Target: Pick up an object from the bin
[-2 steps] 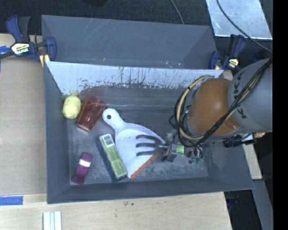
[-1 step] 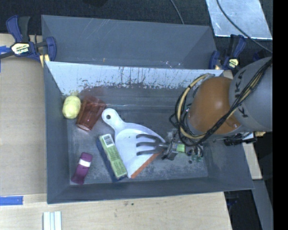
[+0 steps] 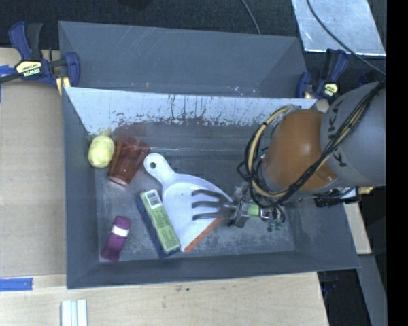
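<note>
My gripper (image 3: pixel 236 214) is low in the bin's right half, under the orange wrist cover, its grey fingers reaching left over a white dustpan. The dustpan lies flat in the middle of the bin with its handle pointing up-left. Its orange-brown front lip is the dustpan's lower right edge, just left of the gripper. A green and white labelled bar (image 3: pixel 159 220) rests along the dustpan's left side.
A yellow-green lemon (image 3: pixel 100 151) and a brown-red cup (image 3: pixel 126 160) sit at the upper left of the bin floor. A purple and white small bottle (image 3: pixel 116 237) lies at the lower left. The arm and its cables fill the bin's right side.
</note>
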Robot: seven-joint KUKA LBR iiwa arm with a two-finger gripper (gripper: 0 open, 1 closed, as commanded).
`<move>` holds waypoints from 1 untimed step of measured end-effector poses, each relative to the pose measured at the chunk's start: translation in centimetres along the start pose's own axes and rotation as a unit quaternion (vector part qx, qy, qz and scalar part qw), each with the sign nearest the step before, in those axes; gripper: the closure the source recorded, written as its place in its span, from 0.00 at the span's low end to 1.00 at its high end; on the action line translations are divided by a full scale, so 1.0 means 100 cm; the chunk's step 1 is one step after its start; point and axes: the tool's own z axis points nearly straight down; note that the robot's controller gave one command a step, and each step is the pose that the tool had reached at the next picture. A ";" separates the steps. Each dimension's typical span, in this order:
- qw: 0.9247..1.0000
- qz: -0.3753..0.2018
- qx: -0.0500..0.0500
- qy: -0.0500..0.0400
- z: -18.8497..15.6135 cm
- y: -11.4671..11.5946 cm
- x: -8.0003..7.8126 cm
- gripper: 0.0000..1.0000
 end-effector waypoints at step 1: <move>1.000 0.005 0.000 0.003 -0.078 0.004 -0.005 1.00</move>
